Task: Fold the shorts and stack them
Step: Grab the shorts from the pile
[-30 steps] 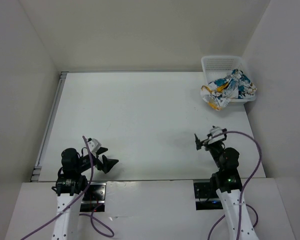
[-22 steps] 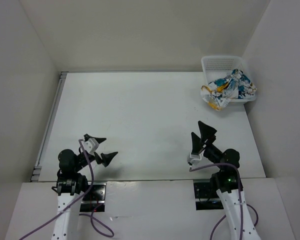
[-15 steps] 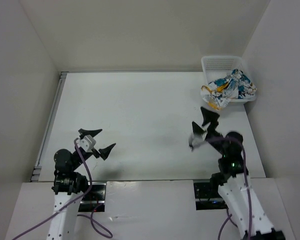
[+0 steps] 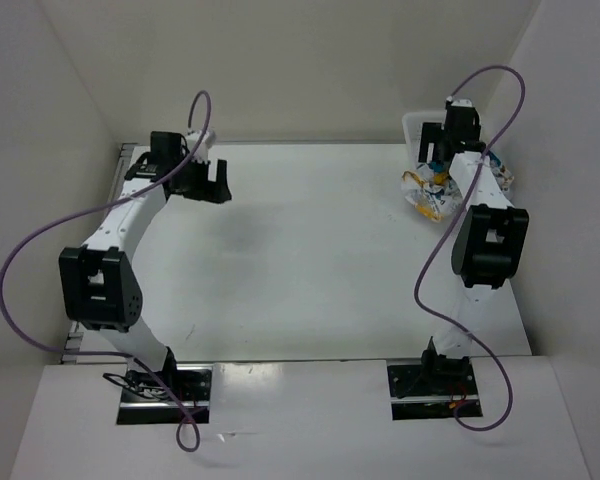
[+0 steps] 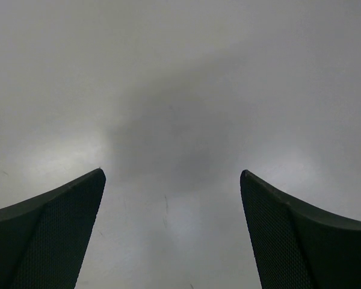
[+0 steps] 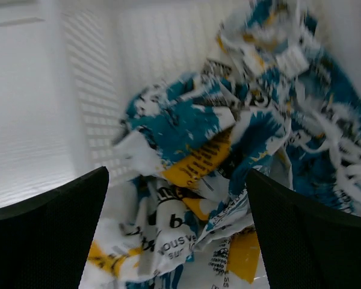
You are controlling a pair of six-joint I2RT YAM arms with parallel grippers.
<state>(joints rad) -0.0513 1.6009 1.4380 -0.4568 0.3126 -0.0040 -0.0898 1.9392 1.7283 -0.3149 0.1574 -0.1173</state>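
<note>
- Where the shorts [image 6: 216, 144] lie crumpled in the white mesh basket [image 4: 417, 121] at the far right corner of the table [image 4: 310, 270], we see part of the cloth draped over the basket's near left corner toward the tabletop
- We find the right gripper [image 4: 443, 150] hanging directly over that heap, its jaws spread wide and gripping nothing; whether a fingertip brushes the cloth we cannot tell
- The left gripper [image 4: 200, 188] hovers near the far left of the table, well apart from the shorts, its jaws likewise wide apart and empty, with only bare tabletop between them
- From the right wrist view we make out what the overhead view leaves too small to read: the teal, yellow-orange and black print, scraps of lettering on the folds, and the slotted basket wall to the left of the cloth
- Only the overhead view gives us the left arm [image 4: 100, 285] and the right arm [image 4: 490, 245] both stretched toward the far edge, and the cloth's overhang at the rim
- The left wrist view gives us just the two dark finger pads [image 5: 42, 241] above the pale surface, with a soft shadow lying on it
</note>
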